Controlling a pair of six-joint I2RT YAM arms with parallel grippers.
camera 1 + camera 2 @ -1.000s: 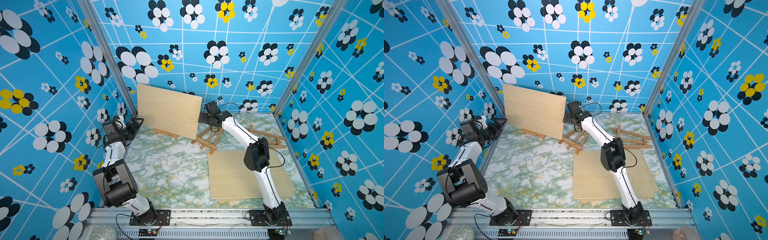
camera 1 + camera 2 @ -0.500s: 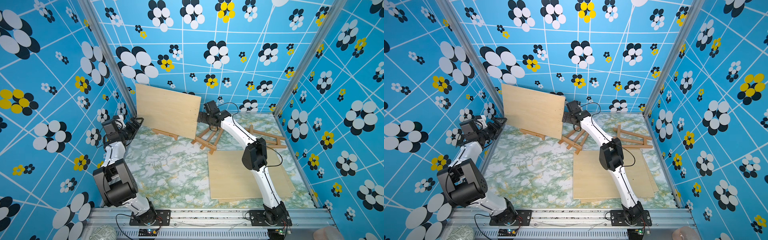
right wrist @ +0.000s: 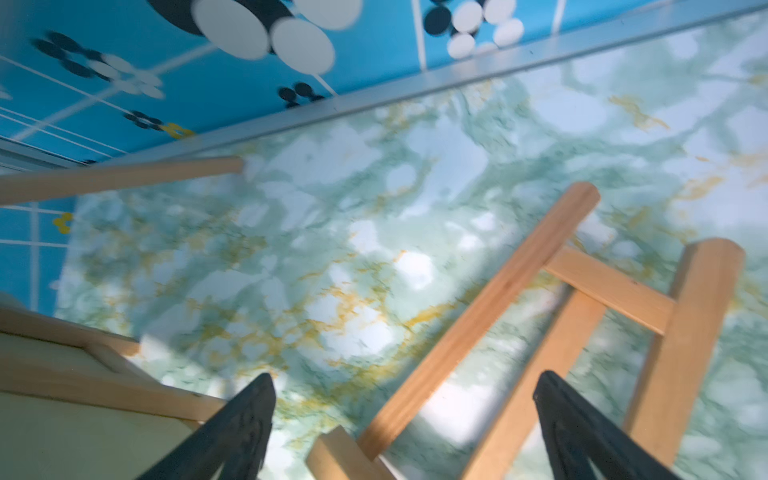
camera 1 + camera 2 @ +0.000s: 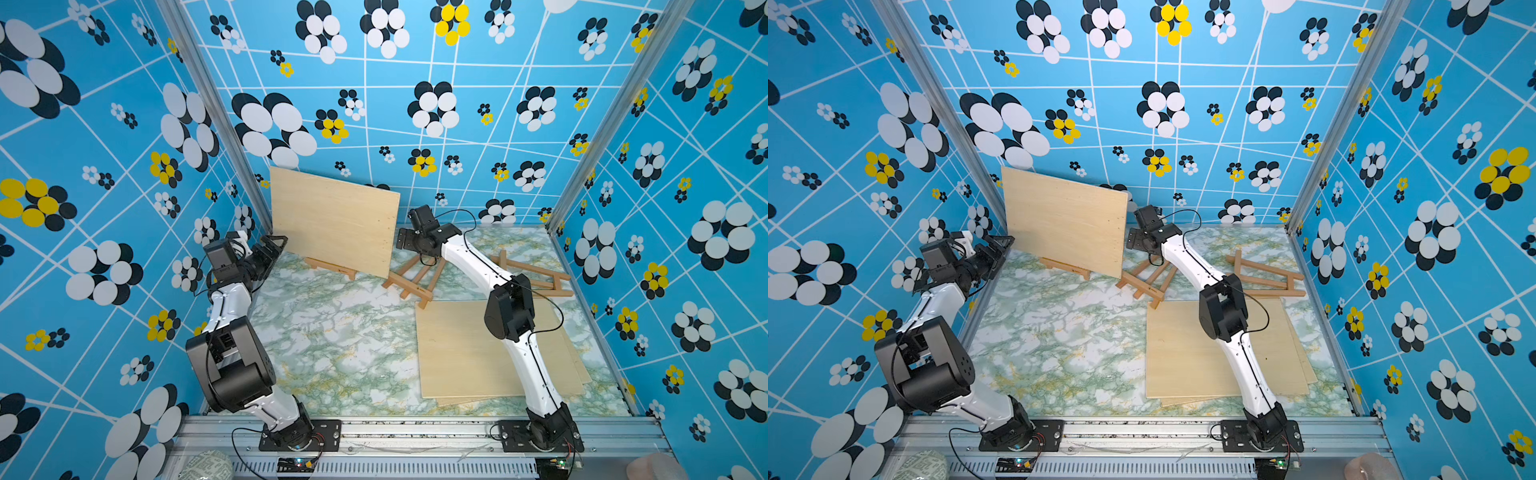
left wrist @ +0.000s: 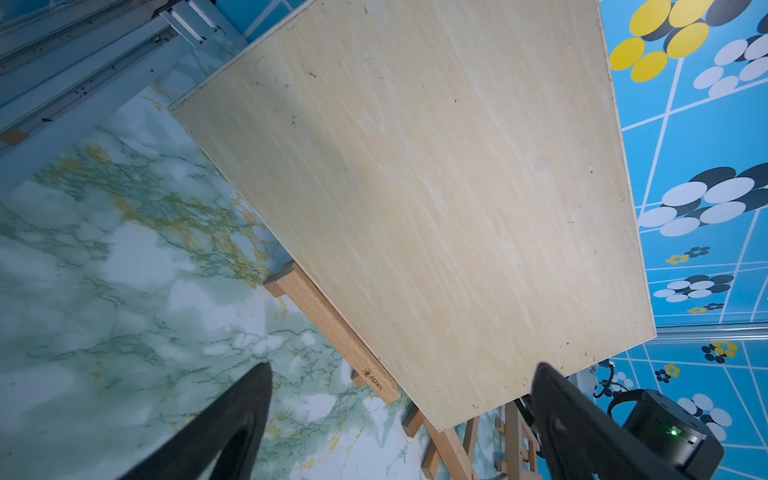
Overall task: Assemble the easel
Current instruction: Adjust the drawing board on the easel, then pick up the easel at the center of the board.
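Observation:
A pale plywood board [image 4: 332, 224] [image 4: 1067, 224] stands upright on a small wooden easel, whose ledge [image 4: 330, 268] shows under it at the back left. In the left wrist view the board [image 5: 415, 187] fills the frame above the ledge [image 5: 332, 328]. My left gripper [image 4: 274, 245] [image 5: 403, 370] is open beside the board's left edge, holding nothing. My right gripper [image 4: 405, 240] [image 3: 405, 376] is open at the board's right edge, above a second easel frame [image 4: 411, 280] [image 3: 498, 299] lying flat on the table.
Another easel frame [image 4: 528, 272] [image 4: 1262, 276] lies at the back right. A stack of flat plywood boards [image 4: 457, 353] [image 4: 1183, 353] covers the right front of the marbled table [image 4: 332, 345]. Blue patterned walls close in on three sides.
The right arm's elbow has drifted slightly left and the standing board has shifted a touch to the left. The left arm has not moved.

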